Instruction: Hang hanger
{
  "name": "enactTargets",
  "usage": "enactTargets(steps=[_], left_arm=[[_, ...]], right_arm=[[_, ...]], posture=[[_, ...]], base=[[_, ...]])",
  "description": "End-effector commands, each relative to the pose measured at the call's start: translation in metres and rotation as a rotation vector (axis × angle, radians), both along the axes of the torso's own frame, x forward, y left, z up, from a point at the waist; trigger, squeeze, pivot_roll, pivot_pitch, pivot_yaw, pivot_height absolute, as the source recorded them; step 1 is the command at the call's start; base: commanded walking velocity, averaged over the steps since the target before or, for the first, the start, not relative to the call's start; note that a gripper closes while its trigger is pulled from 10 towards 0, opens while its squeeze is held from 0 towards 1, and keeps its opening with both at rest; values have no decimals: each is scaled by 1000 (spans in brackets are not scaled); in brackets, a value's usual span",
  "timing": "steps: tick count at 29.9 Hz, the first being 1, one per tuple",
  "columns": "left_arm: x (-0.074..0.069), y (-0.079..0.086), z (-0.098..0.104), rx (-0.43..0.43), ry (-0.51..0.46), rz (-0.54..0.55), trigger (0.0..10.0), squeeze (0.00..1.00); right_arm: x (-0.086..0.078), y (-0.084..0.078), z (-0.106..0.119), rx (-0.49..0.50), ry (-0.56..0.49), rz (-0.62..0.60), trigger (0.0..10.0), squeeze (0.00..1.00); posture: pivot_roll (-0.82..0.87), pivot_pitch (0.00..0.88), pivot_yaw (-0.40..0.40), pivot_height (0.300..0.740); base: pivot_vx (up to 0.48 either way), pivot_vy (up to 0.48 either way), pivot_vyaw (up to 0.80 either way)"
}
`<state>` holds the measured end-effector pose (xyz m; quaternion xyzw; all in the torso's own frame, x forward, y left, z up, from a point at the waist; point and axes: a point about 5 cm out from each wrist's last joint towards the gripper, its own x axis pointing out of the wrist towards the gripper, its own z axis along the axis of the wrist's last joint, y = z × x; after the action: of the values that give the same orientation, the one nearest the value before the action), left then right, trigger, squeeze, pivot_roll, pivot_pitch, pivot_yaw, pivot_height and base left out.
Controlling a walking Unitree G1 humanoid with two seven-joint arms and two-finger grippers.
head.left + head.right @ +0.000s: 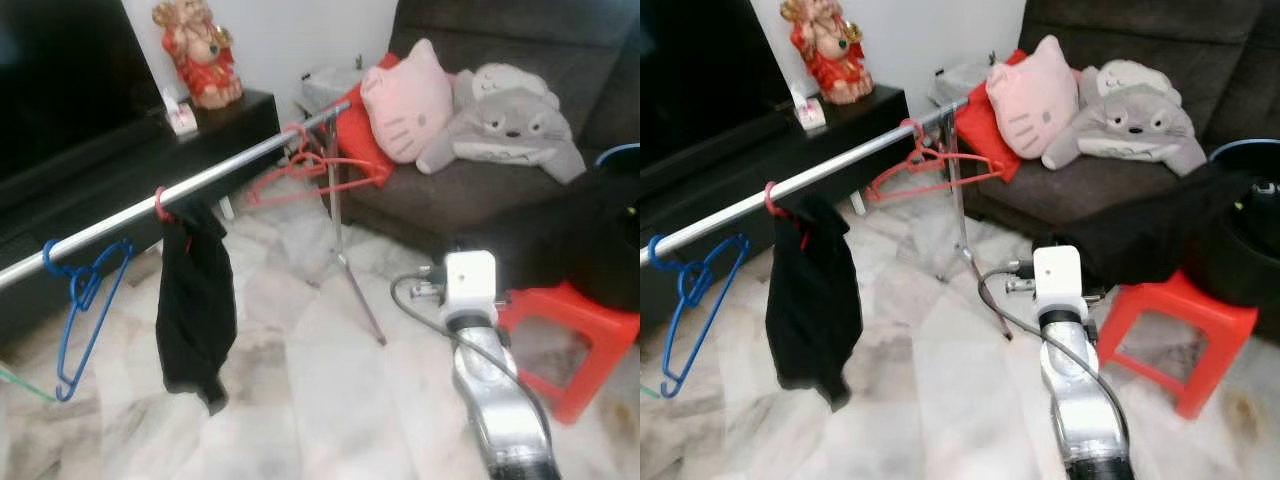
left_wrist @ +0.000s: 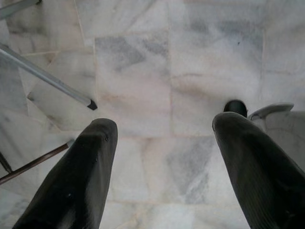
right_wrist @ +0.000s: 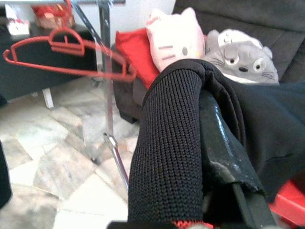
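Right end effector extends forward, clamping black garment.

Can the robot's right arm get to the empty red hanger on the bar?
Probably yes. The right gripper is shut on a black garment, and open floor lies between it and the red hanger on the rail.

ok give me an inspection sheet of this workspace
surface: marble floor
job's things: rail holds blue hanger, red hanger and hung black garment
clutter: red stool
grippers: left gripper open over floor; right gripper shut on black knit garment
cables: grey cable on right arm
surroundings: sofa with two plush cushions, dark cabinet with figurine
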<state>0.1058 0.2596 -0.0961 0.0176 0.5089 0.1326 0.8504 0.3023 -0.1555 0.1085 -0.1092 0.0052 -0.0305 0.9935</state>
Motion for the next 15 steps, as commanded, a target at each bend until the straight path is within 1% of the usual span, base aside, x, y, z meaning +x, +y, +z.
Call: enactTargets(steps=[1, 3, 5, 8, 11, 12, 13, 14, 15], left_arm=[[3, 4, 2, 14, -7, 2, 10000, 0], [4, 3, 2, 13, -9, 6, 10000, 0], [4, 2, 2, 11, -11, 11, 10000, 0], [4, 2, 2, 10, -12, 13, 10000, 0], [4, 1, 1, 8, -13, 15, 10000, 0], [4, 1, 1, 8, -13, 15, 10000, 0], [3, 1, 1, 7, -13, 16, 10000, 0], [3, 1, 1, 6, -13, 16, 10000, 0], [3, 1, 1, 6, -12, 16, 10000, 0]], right_arm=[[6, 2, 2, 3, -3, 21, 10000, 0], [6, 1, -3, -7, 21, 29, 10000, 0], [5, -2, -16, -29, 79, 42, 10000, 0], [5, -6, -23, -39, 104, 38, 10000, 0], [4, -16, -35, -67, 150, 11, 10000, 0], [4, -16, -35, -67, 150, 11, 10000, 0], [2, -15, -46, -148, 201, 103, 10000, 0], [1, -15, -49, -171, 216, 130, 10000, 0], [-3, -14, -60, -235, 272, 190, 10000, 0]], posture=[[-181, 0, 103, 740], [-178, 0, 101, 740], [-172, 0, 96, 740], [-171, 0, 94, 740], [-173, 0, 94, 740], [-173, 0, 94, 740], [-174, 0, 92, 740], [-174, 0, 92, 740], [-180, 0, 94, 740]], base=[[0, 0, 0], [0, 0, 0], [0, 0, 0], [0, 0, 0], [0, 0, 0], [0, 0, 0], [0, 0, 0], [0, 0, 0], [0, 0, 0]])
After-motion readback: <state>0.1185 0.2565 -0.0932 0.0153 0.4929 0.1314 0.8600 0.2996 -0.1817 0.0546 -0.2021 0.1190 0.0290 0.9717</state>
